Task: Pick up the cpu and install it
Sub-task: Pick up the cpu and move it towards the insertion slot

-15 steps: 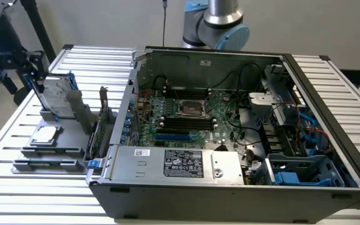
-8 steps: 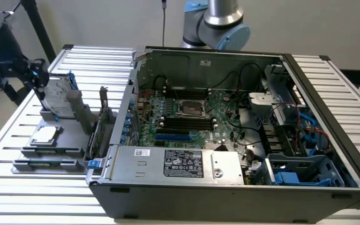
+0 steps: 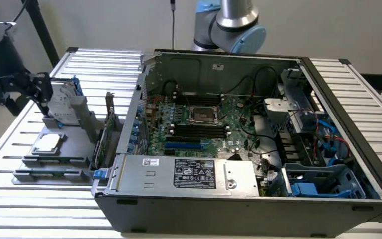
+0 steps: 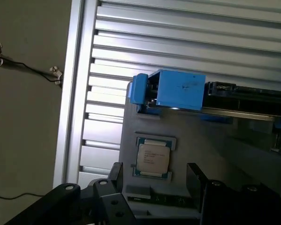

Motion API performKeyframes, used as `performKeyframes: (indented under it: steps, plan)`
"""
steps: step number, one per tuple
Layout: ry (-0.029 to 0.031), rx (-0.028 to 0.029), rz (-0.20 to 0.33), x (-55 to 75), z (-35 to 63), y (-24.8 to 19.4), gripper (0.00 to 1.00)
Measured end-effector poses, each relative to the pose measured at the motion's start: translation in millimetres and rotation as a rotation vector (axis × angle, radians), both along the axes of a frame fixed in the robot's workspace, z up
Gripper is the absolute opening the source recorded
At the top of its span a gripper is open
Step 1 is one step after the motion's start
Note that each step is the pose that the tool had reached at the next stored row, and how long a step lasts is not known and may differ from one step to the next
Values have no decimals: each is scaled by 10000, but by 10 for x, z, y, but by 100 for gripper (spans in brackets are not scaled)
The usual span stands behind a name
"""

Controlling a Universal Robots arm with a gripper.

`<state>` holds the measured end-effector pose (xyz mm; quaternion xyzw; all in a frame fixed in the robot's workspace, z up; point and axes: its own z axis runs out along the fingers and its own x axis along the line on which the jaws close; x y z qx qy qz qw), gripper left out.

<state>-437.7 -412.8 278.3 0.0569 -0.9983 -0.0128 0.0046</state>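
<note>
While the small, flat, square cpu (image 4: 152,158) with its silver metal top and thin pale rim lies face up in a shallow seat of a grey moulded fixture (image 4: 196,136), the arm's black two-fingered gripper (image 4: 154,174) hovers over it. Its fingers (image 4: 115,172) are spread apart, one to either side of the chip, and grasp nothing. Dark print covers the chip's lid, too fine to read. Just beside it stands a silver hard drive in a bright blue plastic frame (image 4: 175,89). In the exterior view the fixture sits on a slatted aluminium table (image 3: 18,209), to the left of an open grey computer case (image 3: 244,214). The case holds a green motherboard (image 3: 231,112) with an empty silver socket (image 3: 203,115). A silver power supply box (image 3: 240,177) carries a black label (image 3: 194,175) of illegible white marks and a small white barcode sticker (image 3: 149,162).
</note>
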Motion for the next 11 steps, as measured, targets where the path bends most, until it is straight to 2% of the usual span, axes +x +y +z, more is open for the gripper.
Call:
performKeyframes:
  steps: [6, 11]
  plan:
    - [-11, 0, -45, 38, -108, -60, 65]
    - [-11, 0, -193, 85, -200, -72, 65]
